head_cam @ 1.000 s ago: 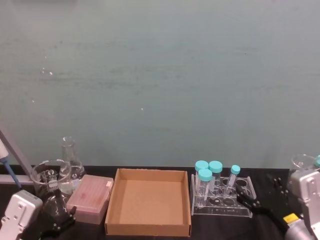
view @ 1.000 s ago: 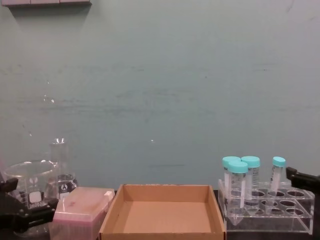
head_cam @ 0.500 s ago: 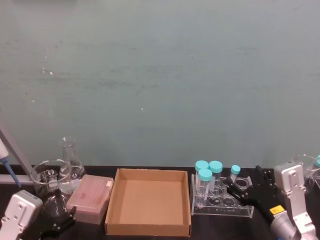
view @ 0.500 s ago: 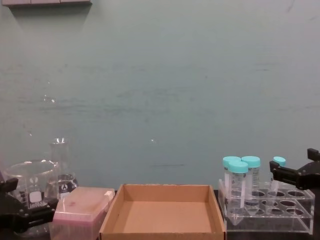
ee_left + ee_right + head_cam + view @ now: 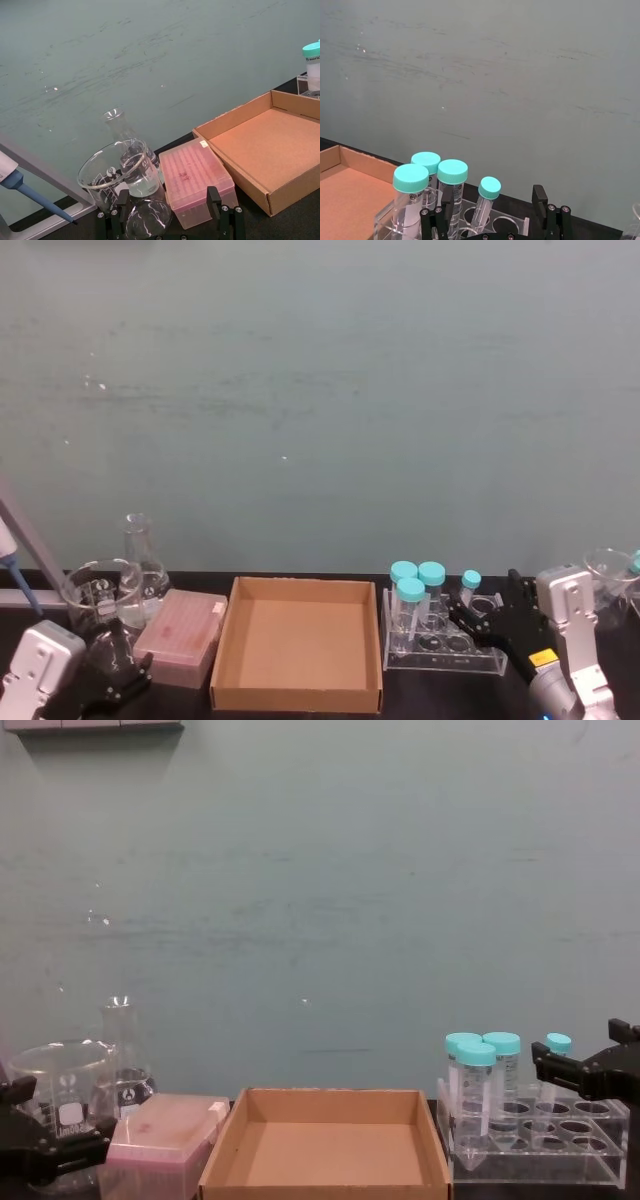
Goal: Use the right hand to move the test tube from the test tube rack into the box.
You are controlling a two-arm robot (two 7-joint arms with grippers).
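The slim test tube [image 5: 471,580] [image 5: 489,189] [image 5: 558,1043] with its small teal cap leans in the back row of the clear test tube rack [image 5: 445,658] [image 5: 540,1165], just right of three wider capped tubes [image 5: 412,580]. My right hand [image 5: 490,608] [image 5: 492,225] [image 5: 590,1062] is open at the rack's right end. Its fingers [image 5: 549,210] stand wide apart at the level of the slim tube's upper part, without touching it. The brown cardboard box [image 5: 295,700] [image 5: 325,1188] [image 5: 235,172] sits empty left of the rack. My left gripper [image 5: 115,685] [image 5: 167,225] rests open at the lower left.
A pink translucent box [image 5: 182,635] [image 5: 197,172], a beaker [image 5: 98,592] and an Erlenmeyer flask [image 5: 140,545] crowd the table's left side. More glassware [image 5: 608,565] stands at the far right. A teal wall closes the back.
My right hand has shifted a little at the rack's right end, and its fingers now flank the slim tube. The left arm and the tubes have not moved.
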